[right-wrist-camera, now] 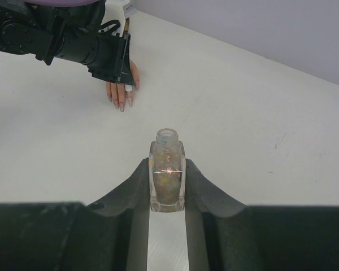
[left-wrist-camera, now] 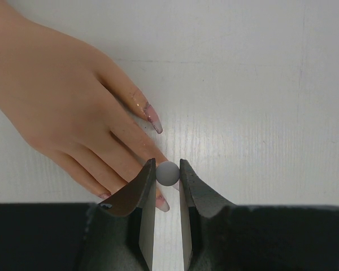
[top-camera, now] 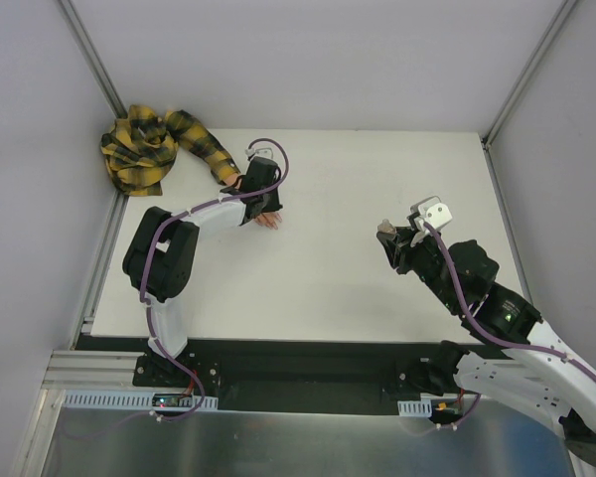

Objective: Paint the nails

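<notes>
The peach mannequin hand [left-wrist-camera: 62,107] lies flat on the white table, its plaid sleeve [top-camera: 149,144] bunched at the far left corner. Its long pinkish nails [left-wrist-camera: 154,119] show in the left wrist view. My left gripper [left-wrist-camera: 168,169] is shut on a small grey round-ended brush cap [left-wrist-camera: 168,173], held just over the middle fingers; the brush tip is hidden beneath it. In the top view the left gripper [top-camera: 262,207] stands right over the hand [top-camera: 269,221]. My right gripper [right-wrist-camera: 168,169] is shut on the uncapped glittery nail-polish bottle [right-wrist-camera: 168,172], held upright at mid-right [top-camera: 385,231].
Grey walls with metal posts close the table [top-camera: 377,179] at the back and sides. The left arm's black links [right-wrist-camera: 62,36] reach over the hand [right-wrist-camera: 121,93] in the right wrist view. The white table lies bare between the two grippers.
</notes>
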Tool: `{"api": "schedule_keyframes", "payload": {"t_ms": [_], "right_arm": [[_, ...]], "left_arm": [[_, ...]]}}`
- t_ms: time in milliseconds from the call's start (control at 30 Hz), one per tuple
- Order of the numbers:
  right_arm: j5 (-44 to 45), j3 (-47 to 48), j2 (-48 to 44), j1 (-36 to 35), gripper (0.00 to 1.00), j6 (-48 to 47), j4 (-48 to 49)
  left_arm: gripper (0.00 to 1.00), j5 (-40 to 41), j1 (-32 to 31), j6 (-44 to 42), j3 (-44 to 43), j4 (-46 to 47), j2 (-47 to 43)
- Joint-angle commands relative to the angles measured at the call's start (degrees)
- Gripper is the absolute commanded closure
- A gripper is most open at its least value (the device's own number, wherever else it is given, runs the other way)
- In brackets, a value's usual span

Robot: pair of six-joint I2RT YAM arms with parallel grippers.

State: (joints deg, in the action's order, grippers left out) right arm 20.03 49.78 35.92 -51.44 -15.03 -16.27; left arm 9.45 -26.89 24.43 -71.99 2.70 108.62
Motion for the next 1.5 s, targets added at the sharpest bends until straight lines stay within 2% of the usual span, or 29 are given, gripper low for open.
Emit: {"api": "schedule_keyframes", "payload": {"t_ms": [0, 367, 1000, 1467], "right_arm": [[-0.78, -0.3, -0.41, 0.29, 1.0, 0.88, 3.26], [-1.22, -0.12, -0.5, 0.29, 1.0, 0.96, 3.26], [-1.31, -0.12, -0.41, 0.55, 1.0, 1.05, 3.18], [-1.57, -0.38, -0.5, 0.73, 1.0, 1.23, 3.26]], "left_arm": [[1.0, -0.75, 0.35, 0.62, -0.61, 0.64, -2.09], [1.0, -2.07, -0.35, 2.29, 1.76, 0.9, -2.97], [1.0, 0.48, -0.09, -0.52, -1.75, 1.25, -2.18], [1.0, -1.36, -0.09, 0.36, -1.67, 1.17, -1.57]]}}
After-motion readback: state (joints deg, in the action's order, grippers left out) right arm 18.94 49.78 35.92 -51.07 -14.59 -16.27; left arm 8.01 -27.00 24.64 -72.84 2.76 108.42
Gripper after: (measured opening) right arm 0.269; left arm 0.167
